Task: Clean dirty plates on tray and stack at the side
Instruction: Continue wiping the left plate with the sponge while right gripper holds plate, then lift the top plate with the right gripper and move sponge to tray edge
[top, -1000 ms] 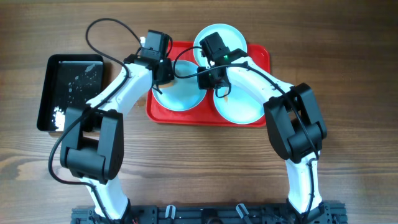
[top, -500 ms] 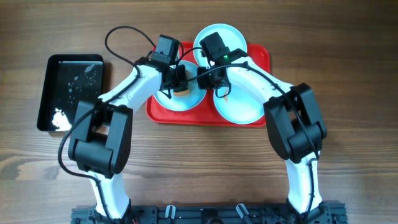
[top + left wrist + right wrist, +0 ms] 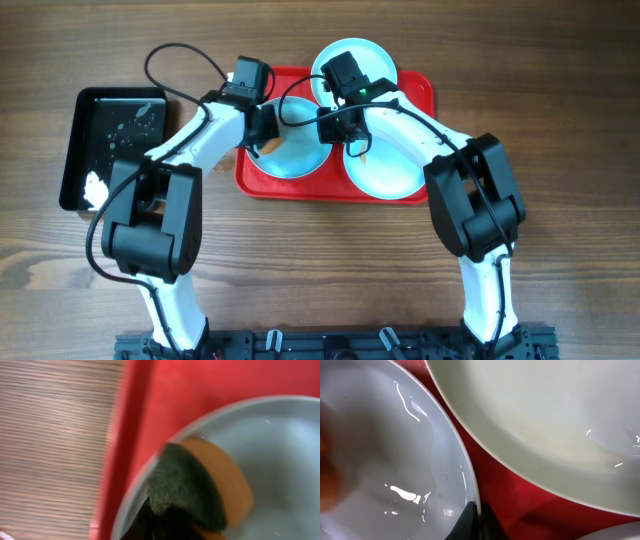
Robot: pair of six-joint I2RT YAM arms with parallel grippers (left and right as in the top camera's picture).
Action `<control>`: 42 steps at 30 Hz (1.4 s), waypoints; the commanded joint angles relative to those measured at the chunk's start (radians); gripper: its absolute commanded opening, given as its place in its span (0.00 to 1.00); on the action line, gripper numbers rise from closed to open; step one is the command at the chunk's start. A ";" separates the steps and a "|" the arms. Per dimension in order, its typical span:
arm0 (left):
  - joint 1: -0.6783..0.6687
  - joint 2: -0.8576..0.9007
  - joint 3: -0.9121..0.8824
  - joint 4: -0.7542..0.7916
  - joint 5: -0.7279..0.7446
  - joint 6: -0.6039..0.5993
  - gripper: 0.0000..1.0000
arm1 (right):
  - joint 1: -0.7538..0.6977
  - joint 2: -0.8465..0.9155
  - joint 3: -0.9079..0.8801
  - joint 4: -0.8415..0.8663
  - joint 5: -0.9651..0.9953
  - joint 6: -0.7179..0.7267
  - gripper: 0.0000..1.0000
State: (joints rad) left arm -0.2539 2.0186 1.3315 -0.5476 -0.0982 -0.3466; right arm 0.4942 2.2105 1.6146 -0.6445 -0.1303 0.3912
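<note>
Where the wooden table (image 3: 560,90) bears the red tray (image 3: 425,85) and a smaller black tray (image 3: 80,140), three glossy pale-blue plates (image 3: 385,172) lie in the red one. The left gripper (image 3: 264,135) clamps an orange-green sponge (image 3: 220,480) on the left plate (image 3: 295,160); the right gripper (image 3: 476,521) pinches that plate's rim.

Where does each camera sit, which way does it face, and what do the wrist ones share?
Overhead: above the table, facing straight down on tray, three plates, both arms.
Left wrist: low over the left plate, facing its rim and the sponge; left tool at bottom.
Right wrist: low between plates, facing down; right tool pinching the left plate's rim.
Shared: wrist views both show left plate and tray.
</note>
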 commanded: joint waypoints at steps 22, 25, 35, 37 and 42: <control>0.031 -0.335 -0.003 -0.068 -0.046 0.045 0.04 | 0.000 0.014 0.014 -0.024 0.045 -0.037 0.04; 0.032 -0.340 -0.003 -0.109 -0.018 -0.012 0.04 | 0.000 -0.024 0.027 -0.042 0.038 -0.050 0.04; 0.032 -0.347 -0.004 -0.195 0.095 -0.032 0.04 | 0.000 -0.233 0.029 -0.055 0.187 -0.159 0.04; 0.032 -0.347 -0.004 -0.200 0.115 -0.032 0.04 | 0.000 -0.267 0.029 -0.056 0.247 -0.193 0.04; 0.032 -0.347 -0.004 -0.202 0.117 -0.032 0.04 | 0.004 -0.347 0.029 -0.070 0.435 -0.277 0.04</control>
State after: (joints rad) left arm -0.2234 1.6855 1.3277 -0.7498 -0.0154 -0.3626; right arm 0.5007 1.9179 1.6260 -0.7059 0.1295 0.2039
